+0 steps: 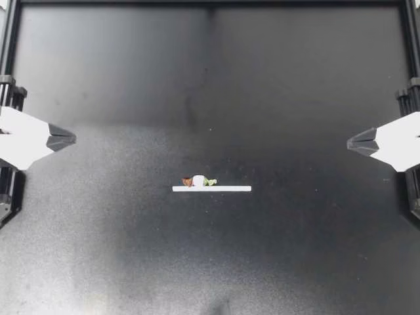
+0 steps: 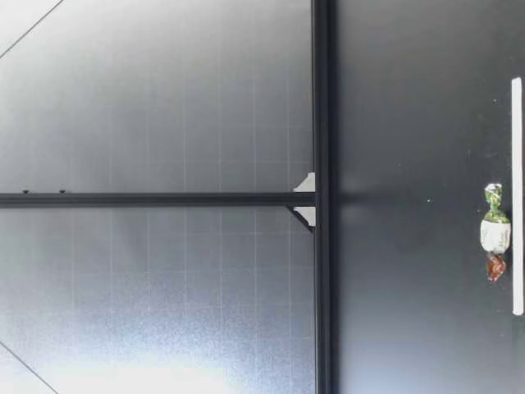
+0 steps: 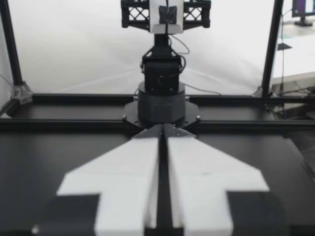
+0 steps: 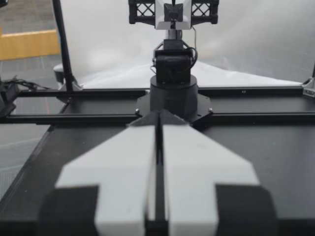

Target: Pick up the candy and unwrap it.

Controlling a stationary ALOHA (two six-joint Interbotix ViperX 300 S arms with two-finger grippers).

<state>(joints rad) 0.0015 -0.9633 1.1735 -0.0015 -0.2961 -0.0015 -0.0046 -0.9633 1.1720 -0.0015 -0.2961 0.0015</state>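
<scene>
A wrapped candy point(image 1: 199, 181) with a white middle, a brown twist at one end and a green twist at the other lies on the black table, touching the far side of a white strip point(image 1: 211, 189). The low view shows the candy point(image 2: 495, 232) lying flat beside the strip point(image 2: 517, 197); no arm appears there. My left gripper point(image 1: 73, 138) hovers at the left edge, shut and empty, fingers pressed together point(image 3: 161, 130). My right gripper point(image 1: 349, 142) sits at the right edge, likewise shut and empty point(image 4: 159, 117). Both are far from the candy.
Black frame rails point(image 1: 210, 3) border the table at the back and sides. The opposite arm's base point(image 3: 161, 103) stands across the table in each wrist view.
</scene>
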